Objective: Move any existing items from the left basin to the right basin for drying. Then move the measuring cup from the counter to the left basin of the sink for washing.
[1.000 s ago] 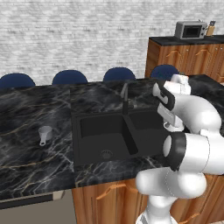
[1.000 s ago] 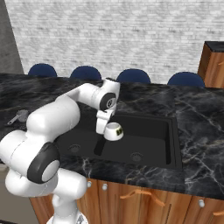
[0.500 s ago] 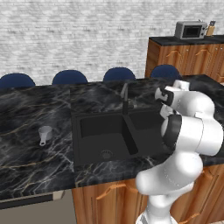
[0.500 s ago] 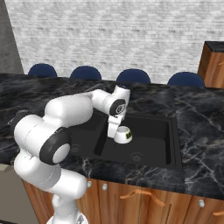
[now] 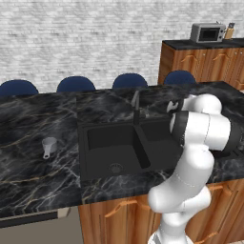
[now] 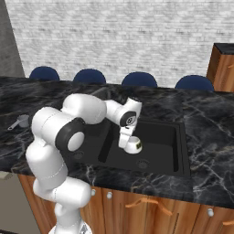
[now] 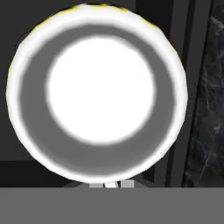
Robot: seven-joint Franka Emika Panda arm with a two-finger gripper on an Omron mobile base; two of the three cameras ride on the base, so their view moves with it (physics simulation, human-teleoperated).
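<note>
At nine o'clock on the black marble table sits the measuring cup, small, grey and metallic, its thin straight handle pointing toward the near edge. It stands well apart from the sink. I judge it light and rigid, with smooth walls that could slip; the handle or the rim looks the surest place to take hold.

Moving toward the centre, the left basin is a dark rectangular recess with a round drain at its six o'clock. A divider ridge separates it from the right basin.

At about three o'clock from that ridge, my claw is pressed together on the rim of the bowl, pinching its left wall, over the right basin. Whether the bowl touches the basin floor or hangs just above it, I cannot tell.

The bowl is round and handleless: a bright white centre, a grey inner wall, a white rim with a faint yellow tinge at twelve o'clock. I judge it light, stiff and glossy, so a rim pinch could let it swing or slide if moved sharply.
</note>
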